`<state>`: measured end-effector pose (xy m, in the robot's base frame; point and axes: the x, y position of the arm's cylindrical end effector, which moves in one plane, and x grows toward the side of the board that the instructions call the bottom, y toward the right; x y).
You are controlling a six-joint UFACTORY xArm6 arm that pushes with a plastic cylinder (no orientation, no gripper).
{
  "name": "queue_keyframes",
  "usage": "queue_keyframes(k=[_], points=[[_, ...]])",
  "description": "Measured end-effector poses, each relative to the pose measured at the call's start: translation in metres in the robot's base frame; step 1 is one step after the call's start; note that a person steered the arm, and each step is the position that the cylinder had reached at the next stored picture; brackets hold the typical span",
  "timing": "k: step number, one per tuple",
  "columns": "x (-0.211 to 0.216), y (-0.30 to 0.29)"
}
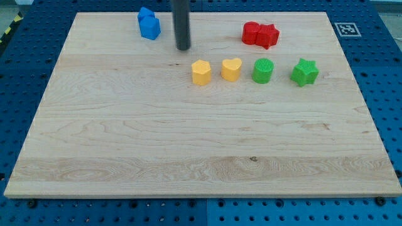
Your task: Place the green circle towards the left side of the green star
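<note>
The green circle (262,70) stands on the wooden board (188,144) just left of the green star (304,72), with a small gap between them. My tip (183,48) is at the lower end of the dark rod, near the view's top. It is well to the left of the green circle and apart from it, above and left of the yellow hexagon (201,73). It touches no block.
A yellow heart (231,69) sits between the yellow hexagon and the green circle. Two blue blocks (149,24) stand together at the top left of my tip. Two red blocks (260,34) stand together at the top right.
</note>
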<state>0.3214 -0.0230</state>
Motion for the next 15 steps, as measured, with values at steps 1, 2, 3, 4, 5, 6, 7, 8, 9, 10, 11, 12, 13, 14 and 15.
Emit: queue_keyframes(k=[1,2,3,4,5,6,7,8,9,10,11,12,13,14,15], points=[[0.006,0.046],[0.007,0.083],[0.03,0.116],[0.057,0.135],[0.06,0.139],[0.071,0.13],[0.099,0.129],[0.125,0.129],[0.148,0.13],[0.153,0.138],[0.152,0.142],[0.145,0.155],[0.129,0.177],[0.111,0.187],[0.099,0.17]])
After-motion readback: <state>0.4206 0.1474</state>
